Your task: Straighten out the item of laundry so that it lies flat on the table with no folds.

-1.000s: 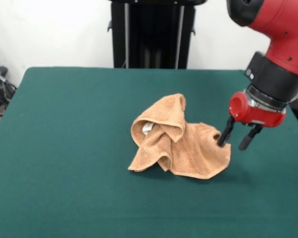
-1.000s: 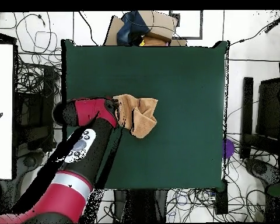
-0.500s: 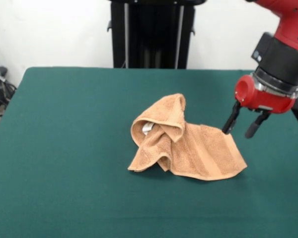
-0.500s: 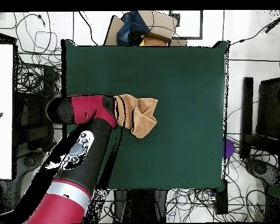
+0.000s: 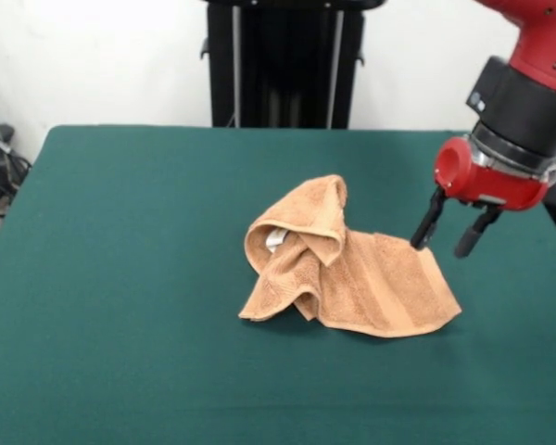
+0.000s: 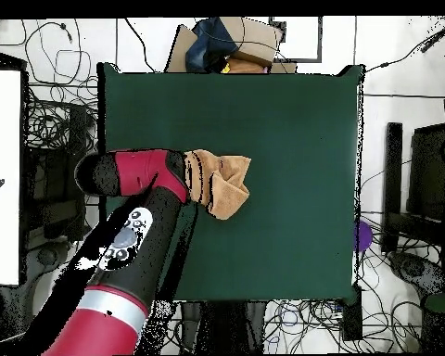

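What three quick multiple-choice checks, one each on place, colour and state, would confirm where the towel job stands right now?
1. Where is the hand in the front view?
A. Above the towel's left bunched part
B. Above the towel's right flat edge
C. Off the table at the left

2. What colour is the table top?
A. Dark green
B. White
C. Red

3. What state is the towel in?
A. Fully flat
B. Rolled into a tube
C. Bunched on the left, spread flat on the right

Answers:
1. B, the open hand hangs by the towel's upper right corner, gripping no cloth.
2. A, green felt shows all round the tan towel.
3. C, a folded hump stands on the left while the right part lies flat, so folds remain.
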Robot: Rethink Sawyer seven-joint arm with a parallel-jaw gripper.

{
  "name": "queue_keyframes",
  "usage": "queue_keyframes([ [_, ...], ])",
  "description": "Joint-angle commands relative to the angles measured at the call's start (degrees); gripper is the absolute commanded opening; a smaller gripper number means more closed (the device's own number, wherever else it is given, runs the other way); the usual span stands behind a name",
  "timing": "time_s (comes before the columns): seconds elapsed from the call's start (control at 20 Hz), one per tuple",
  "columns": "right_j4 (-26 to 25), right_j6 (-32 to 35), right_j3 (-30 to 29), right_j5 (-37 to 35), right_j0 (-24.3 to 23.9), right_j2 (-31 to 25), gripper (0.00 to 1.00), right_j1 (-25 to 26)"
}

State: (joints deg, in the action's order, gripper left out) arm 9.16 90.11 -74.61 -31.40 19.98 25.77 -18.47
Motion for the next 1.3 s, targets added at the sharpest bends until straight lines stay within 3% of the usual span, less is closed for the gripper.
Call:
queue_keyframes([
  [0.05, -1.0, 7.1, -4.5, 2.3, -3.8, -8.0, 1.00, 1.5],
  [0.45, 0.6, 10.4, -9.9, 11.5, -6.8, -13.6, 1.00, 0.4],
  [0.8, 4.5, 14.7, -10.5, 12.9, -7.6, -15.2, 1.00, 0.7],
  [1.3, 6.7, 15.0, -10.1, 11.0, -7.4, -14.2, 1.00, 1.0],
])
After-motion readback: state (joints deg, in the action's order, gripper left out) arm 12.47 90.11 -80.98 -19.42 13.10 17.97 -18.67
